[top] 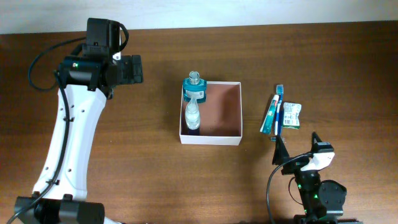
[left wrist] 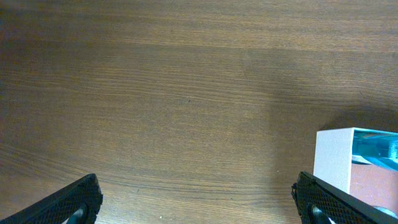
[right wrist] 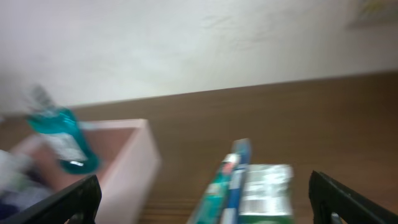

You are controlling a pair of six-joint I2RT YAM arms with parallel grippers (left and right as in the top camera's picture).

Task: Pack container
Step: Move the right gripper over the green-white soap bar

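So the container (top: pixel 211 113) is sitting flat on the wooden table (top: pixel 348 62), open side up, white walls and reddish-brown floor. Two things are already in it, both crammed along its left wall: a teal bottle (top: pixel 194 88) propped in the far-left corner with its cap poking over the rim, and a clear bottle (top: pixel 193 115) with something dark blue in its bottom end, lying right below the teal one and touching it. The rest of the container floor is bare.

Off to the container's right, well apart from it, there's a little cluster on the table: a toothpaste tube (top: pixel 270 116), a thin blue toothbrush (top: pixel 279 106) just beside it, and a small green packet (top: pixel 291 116) on the far side of those.

The left gripper (top: pixel 134 69) hangs over the table to the container's left, a bit towards the far edge, fingers (left wrist: pixel 74 202) spread wide with nothing between them. The right gripper (top: pixel 297 148) is down at the container's near-right, past the cluster, also wide apart and empty. Its wrist view is blurry.
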